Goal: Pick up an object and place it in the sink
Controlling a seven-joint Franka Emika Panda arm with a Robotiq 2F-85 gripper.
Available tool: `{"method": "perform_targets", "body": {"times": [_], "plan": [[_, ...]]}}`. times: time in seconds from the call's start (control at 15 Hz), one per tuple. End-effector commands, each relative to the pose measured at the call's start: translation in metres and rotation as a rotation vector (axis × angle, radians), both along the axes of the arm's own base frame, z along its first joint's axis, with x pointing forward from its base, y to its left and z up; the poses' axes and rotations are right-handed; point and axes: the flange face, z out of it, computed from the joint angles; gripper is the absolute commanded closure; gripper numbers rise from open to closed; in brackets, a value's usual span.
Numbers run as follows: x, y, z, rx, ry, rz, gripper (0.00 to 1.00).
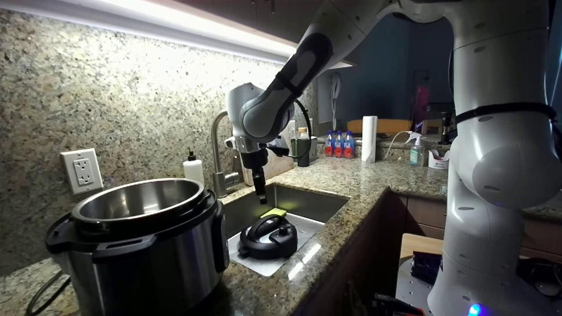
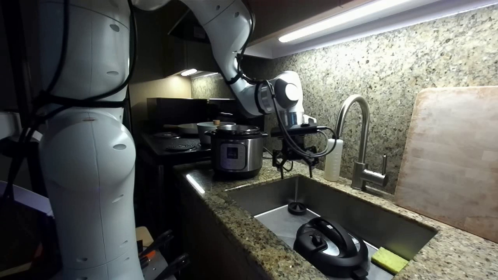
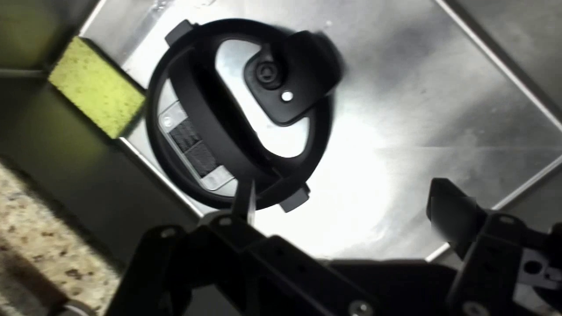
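The round black lid (image 1: 268, 240) with its arched handle lies on the floor of the steel sink (image 1: 309, 204). It also shows in an exterior view (image 2: 332, 249), near the yellow sponge end of the sink (image 2: 274, 196). In the wrist view the lid (image 3: 239, 118) lies upper left, handle up, on the basin floor (image 3: 421, 96). My gripper (image 2: 296, 175) is above the sink and apart from the lid. In the wrist view the gripper (image 3: 344, 188) has its fingers wide apart with nothing between them. It also shows in an exterior view (image 1: 262, 199), edge-on.
The steel-and-black cooker pot (image 1: 145, 263) stands uncovered on the counter beside the sink. A curved faucet (image 2: 363, 132) and a white bottle (image 2: 333, 161) stand behind the basin. A yellow sponge (image 3: 96, 87) lies beside the lid. A cutting board (image 2: 447, 155) leans on the wall.
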Motion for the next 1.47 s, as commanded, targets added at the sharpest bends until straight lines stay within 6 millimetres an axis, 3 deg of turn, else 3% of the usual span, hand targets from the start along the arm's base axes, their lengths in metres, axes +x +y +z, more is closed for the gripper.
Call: {"method": "perform_targets", "body": {"times": [0.0,0.13,0.27,1.4], "plan": [[-0.015,0.018,-0.004,0.001,0.013,0.006,0.0],[-0.039,0.041,-0.008,-0.001,0.024,0.016,0.0],[-0.046,0.043,-0.004,-0.002,0.02,0.015,0.0],[-0.046,0.038,-0.003,-0.002,0.017,0.006,0.0]]}}
